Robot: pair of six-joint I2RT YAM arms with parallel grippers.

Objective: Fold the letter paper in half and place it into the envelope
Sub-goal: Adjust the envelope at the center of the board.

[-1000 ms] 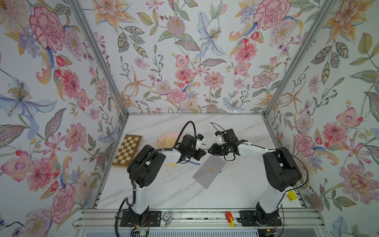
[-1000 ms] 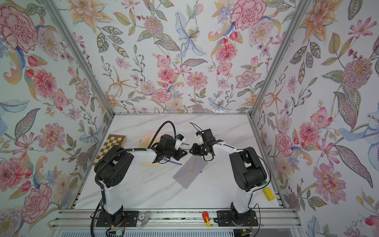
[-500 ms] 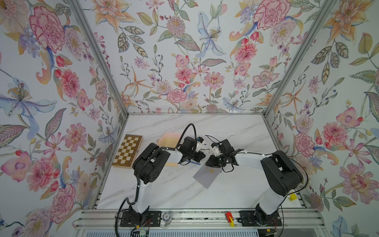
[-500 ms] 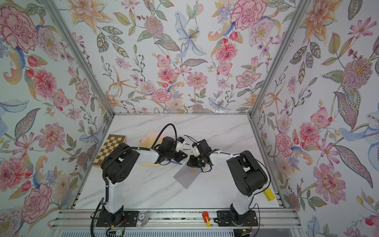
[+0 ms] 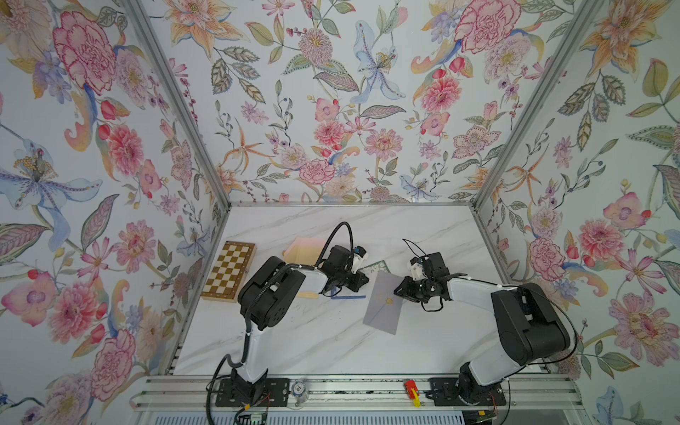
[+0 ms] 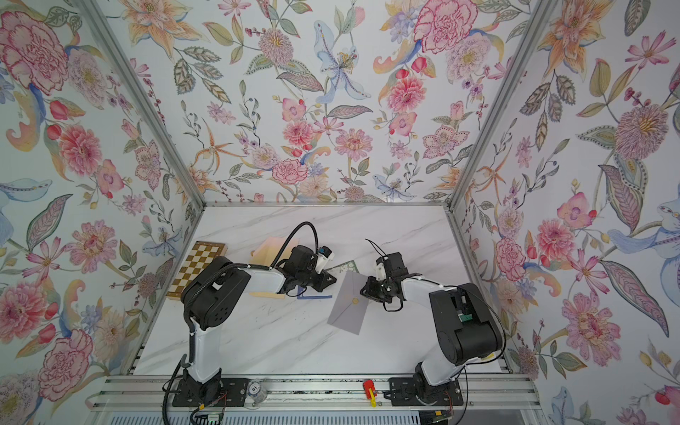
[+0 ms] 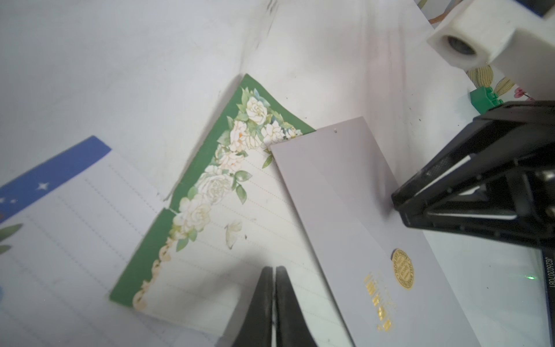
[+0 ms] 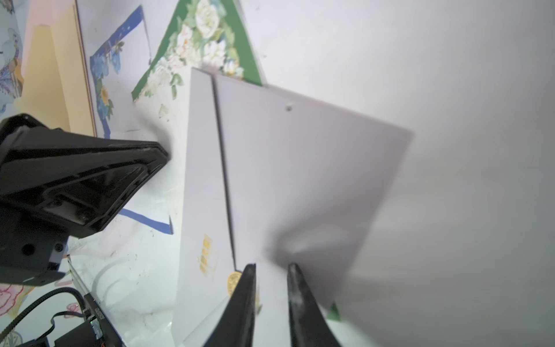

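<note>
The lavender envelope (image 5: 381, 312) (image 6: 347, 312) with a gold seal lies mid-table. Its far end covers part of the green-bordered floral letter paper (image 5: 379, 265) (image 7: 210, 210) (image 8: 204, 39), which lies flat. My left gripper (image 5: 364, 280) (image 7: 274, 270) is shut, empty, tips over the letter paper beside the envelope (image 7: 345, 195). My right gripper (image 5: 397, 290) (image 8: 271, 266) has its jaws a narrow gap apart, tips on the envelope (image 8: 300, 165) next to the seal. The flap side looks raised and blurred there.
A blue-bordered sheet (image 5: 347, 296) (image 7: 60, 225) lies under the left gripper. A pink and yellow paper stack (image 5: 305, 248) and a chessboard (image 5: 229, 271) sit to the far left. A green block (image 7: 485, 100) lies beyond the envelope. Floral walls enclose three sides.
The right gripper came down onto the envelope and narrowed its jaws slightly. The envelope has turned more upright and shifted right, over the letter paper. The left gripper stayed shut.
</note>
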